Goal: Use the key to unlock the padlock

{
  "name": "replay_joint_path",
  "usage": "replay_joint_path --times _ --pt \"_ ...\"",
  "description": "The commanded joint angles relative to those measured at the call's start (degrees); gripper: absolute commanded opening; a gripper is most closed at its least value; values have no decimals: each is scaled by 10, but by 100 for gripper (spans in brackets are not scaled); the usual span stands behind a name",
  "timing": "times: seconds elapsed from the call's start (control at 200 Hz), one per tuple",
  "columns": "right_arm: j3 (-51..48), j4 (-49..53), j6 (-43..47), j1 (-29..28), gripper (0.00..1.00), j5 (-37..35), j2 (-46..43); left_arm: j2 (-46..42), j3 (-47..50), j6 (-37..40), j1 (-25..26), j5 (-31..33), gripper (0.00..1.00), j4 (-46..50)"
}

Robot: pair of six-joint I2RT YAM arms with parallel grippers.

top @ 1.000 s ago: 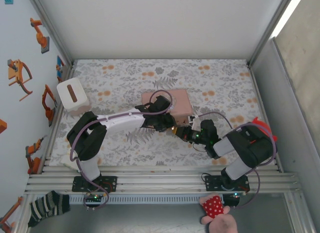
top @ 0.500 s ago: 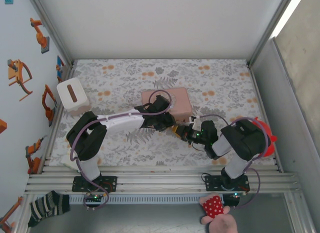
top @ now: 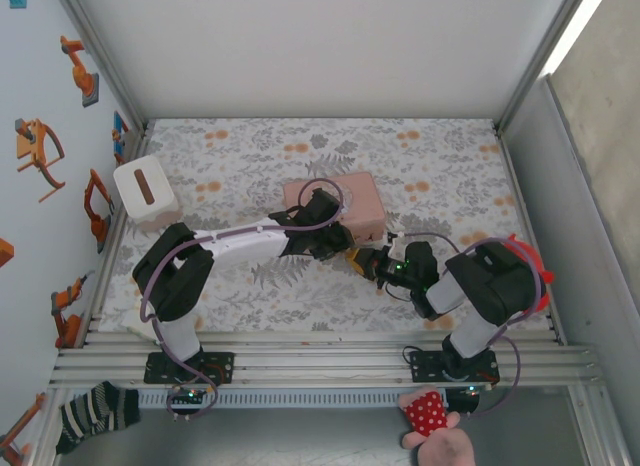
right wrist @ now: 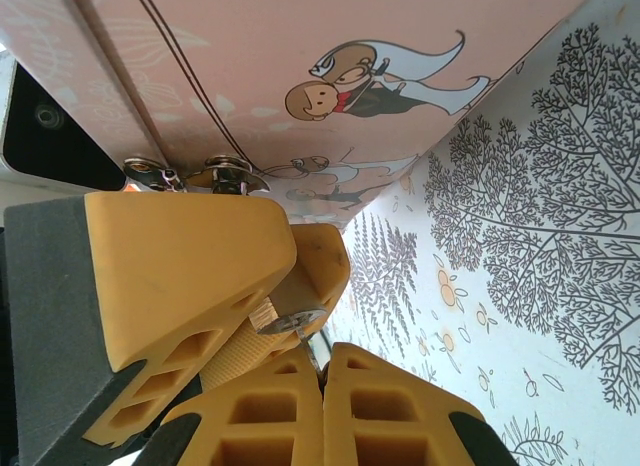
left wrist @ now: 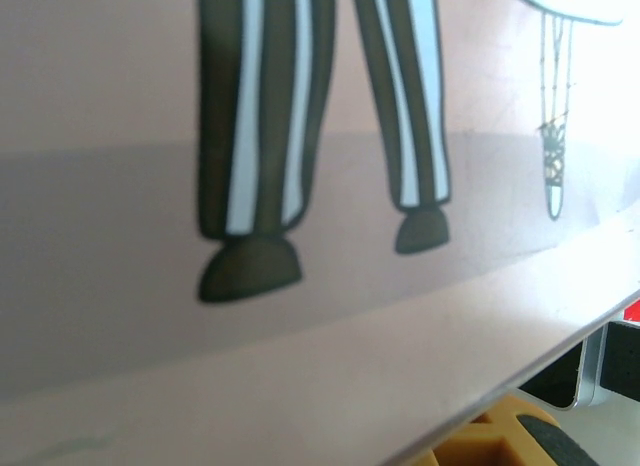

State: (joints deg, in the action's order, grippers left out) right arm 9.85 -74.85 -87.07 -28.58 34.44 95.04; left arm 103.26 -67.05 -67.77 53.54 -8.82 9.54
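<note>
1. Your left hand (top: 338,248) pinches the tiny brass-gold metal padlock (right wrist: 262,313), beside the pink cartoon box (right wrist: 300,46).
2. Your right hand (right wrist: 322,371) is squeezed closed on the thin silver key (right wrist: 300,326).
3. A crooked twist could jam the key or make it slip.

- My left arm (top: 240,241): white link, black joints, purple cable looped alongside.
- My right arm (top: 485,286): bulky black housings, purple cable.
- Jaws: yellow, with hollow pockets.

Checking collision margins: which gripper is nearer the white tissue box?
Left. The left gripper is at the pink box, right of the white tissue box; the right gripper sits farther right.
</note>
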Motion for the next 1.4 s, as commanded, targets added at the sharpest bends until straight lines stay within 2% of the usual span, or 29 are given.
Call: replay_joint_path --times 0.0,0.15,0.245,0.501,0.666,0.826,1.047,1.277,1.312,1.392 --pt "13 -27 24 8 0 -40 -16 -34 -3 -3 6 -25 9 -28" --pt "27 96 142 -23 0 -49 -59 -26 -14 0 6 -32 9 -31" --pt "50 228 246 -50 0 -69 -113 -22 -20 2 6 -35 9 -31" --pt "96 537 485 -93 0 -179 -296 -19 -23 3 6 -36 8 -36" --pt "112 613 564 -105 0 -222 -311 -14 -23 0 6 -42 8 -46" --pt "160 672 629 -155 0 -287 -275 -16 -18 0 6 -42 8 -49" --pt "227 768 687 -242 0 -457 -245 -20 -9 -1 3 -43 8 -55" --pt "256 811 727 -309 0 -608 -218 -19 -10 -1 2 -50 8 -59" --pt "261 815 732 -314 0 -613 -213 -20 -10 -1 2 -49 8 -58" --pt "255 796 722 -311 0 -568 -216 -23 -8 -1 2 -47 8 -56"
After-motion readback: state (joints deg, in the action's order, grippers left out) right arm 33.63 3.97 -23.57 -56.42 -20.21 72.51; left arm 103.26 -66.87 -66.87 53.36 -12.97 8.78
